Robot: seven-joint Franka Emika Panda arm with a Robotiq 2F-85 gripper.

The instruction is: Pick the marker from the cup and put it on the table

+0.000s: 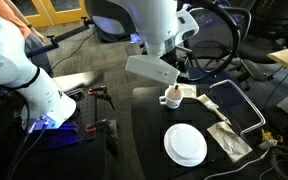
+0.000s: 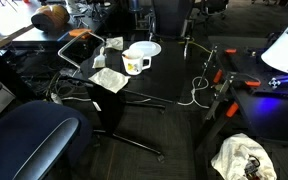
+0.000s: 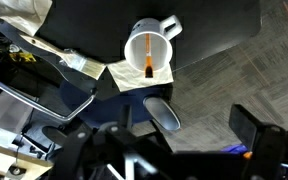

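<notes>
The small white cup [image 3: 149,48] stands upright beside a pale napkin near the edge of the black table [image 3: 209,30]. A marker [image 3: 147,62] with an orange and dark body stands inside it. The cup shows in both exterior views [image 1: 170,97] [image 2: 136,62]. My gripper [image 3: 184,140] is open and empty. It hangs above the cup and a little to its side, touching nothing. In an exterior view the gripper [image 1: 176,68] sits just above the cup. It is out of frame in the exterior view that shows the robot base at the right.
A round white plate [image 1: 185,145] lies on the table [image 1: 149,130] near the cup; it also shows behind the cup [image 2: 150,47]. Crumpled napkins [image 1: 227,138], a bent metal tube frame [image 1: 242,100] and cables lie around. A blue chair [image 2: 34,140] stands beside the table.
</notes>
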